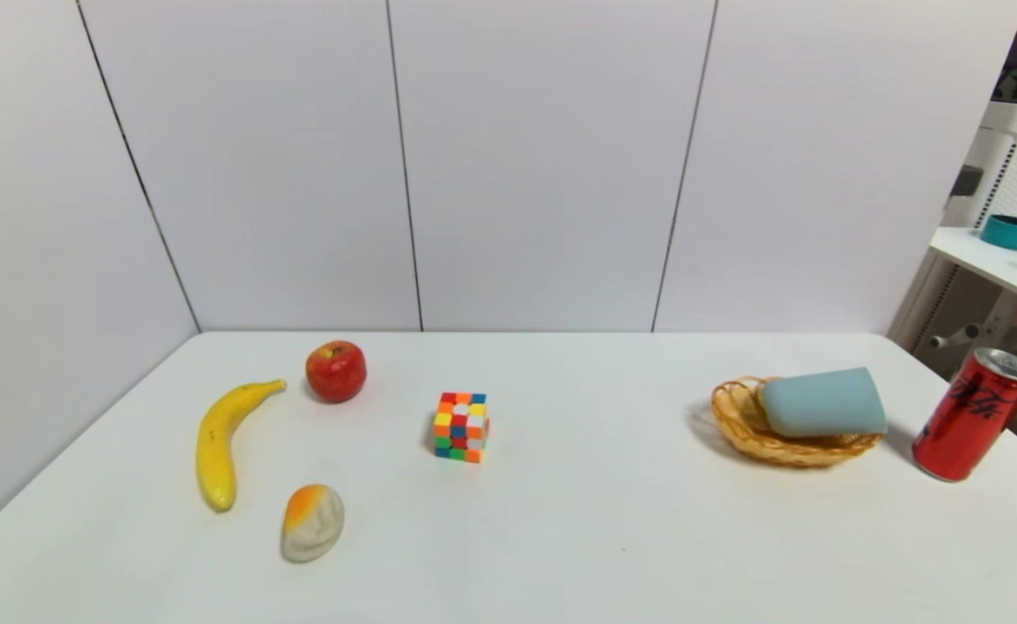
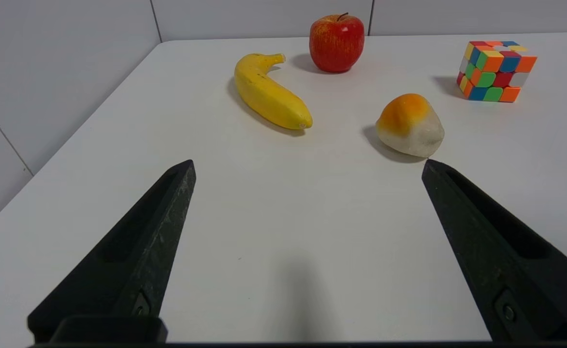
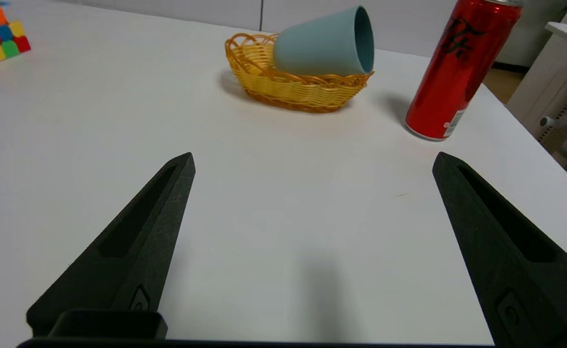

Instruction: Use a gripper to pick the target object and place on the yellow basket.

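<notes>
The grey-blue cup (image 1: 823, 402) lies on its side in the yellow wicker basket (image 1: 746, 433) at the right of the table, its mouth over the rim toward the soda can. In the right wrist view the cup (image 3: 319, 44) rests across the basket (image 3: 288, 89), well ahead of my right gripper (image 3: 312, 159), which is open and empty above bare table. My left gripper (image 2: 307, 164) is also open and empty, short of the fruit. Neither arm shows in the head view.
A red soda can (image 1: 974, 414) stands just right of the basket, near the table's right edge. A colour cube (image 1: 462, 425) sits mid-table. A banana (image 1: 222, 438), red apple (image 1: 335, 370) and an orange-and-white lump (image 1: 312, 521) lie on the left.
</notes>
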You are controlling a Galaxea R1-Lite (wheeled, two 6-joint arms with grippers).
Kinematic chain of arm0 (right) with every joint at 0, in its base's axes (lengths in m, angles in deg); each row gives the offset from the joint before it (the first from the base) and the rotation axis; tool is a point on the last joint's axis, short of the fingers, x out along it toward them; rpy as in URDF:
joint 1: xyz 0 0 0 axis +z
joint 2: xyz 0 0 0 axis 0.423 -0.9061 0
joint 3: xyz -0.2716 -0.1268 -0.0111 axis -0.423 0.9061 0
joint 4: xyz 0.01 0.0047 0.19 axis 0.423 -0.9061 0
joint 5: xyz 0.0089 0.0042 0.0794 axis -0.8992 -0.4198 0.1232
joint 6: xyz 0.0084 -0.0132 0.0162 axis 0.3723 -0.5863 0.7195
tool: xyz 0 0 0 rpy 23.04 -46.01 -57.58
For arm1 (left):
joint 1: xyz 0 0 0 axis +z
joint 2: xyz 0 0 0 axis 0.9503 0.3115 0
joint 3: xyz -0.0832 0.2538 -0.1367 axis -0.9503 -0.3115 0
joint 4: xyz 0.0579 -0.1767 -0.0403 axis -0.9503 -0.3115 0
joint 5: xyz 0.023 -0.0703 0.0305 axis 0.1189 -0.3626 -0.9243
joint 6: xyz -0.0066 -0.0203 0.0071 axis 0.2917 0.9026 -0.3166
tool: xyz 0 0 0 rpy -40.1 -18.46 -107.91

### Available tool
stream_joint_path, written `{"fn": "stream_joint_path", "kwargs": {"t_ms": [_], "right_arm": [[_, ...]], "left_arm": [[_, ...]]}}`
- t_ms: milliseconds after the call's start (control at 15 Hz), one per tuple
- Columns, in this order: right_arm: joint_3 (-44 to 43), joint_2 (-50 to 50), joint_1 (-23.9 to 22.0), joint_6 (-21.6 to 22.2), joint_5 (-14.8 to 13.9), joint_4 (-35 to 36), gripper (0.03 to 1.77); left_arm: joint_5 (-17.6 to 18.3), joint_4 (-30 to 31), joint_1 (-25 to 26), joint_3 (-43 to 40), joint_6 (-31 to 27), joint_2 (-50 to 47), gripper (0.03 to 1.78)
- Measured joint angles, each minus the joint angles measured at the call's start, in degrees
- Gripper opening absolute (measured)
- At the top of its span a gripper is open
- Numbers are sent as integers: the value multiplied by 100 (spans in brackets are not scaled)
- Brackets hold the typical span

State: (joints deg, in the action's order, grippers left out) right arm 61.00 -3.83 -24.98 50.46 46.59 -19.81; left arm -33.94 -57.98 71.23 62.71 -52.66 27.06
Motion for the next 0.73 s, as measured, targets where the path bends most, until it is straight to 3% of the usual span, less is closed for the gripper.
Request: {"fn": "stream_joint_path", "kwargs": {"t_ms": [733], "right_arm": [[16,182,0,284,-91,5,169]], "left_arm": [[0,0,2,2,0,0,169]]}}
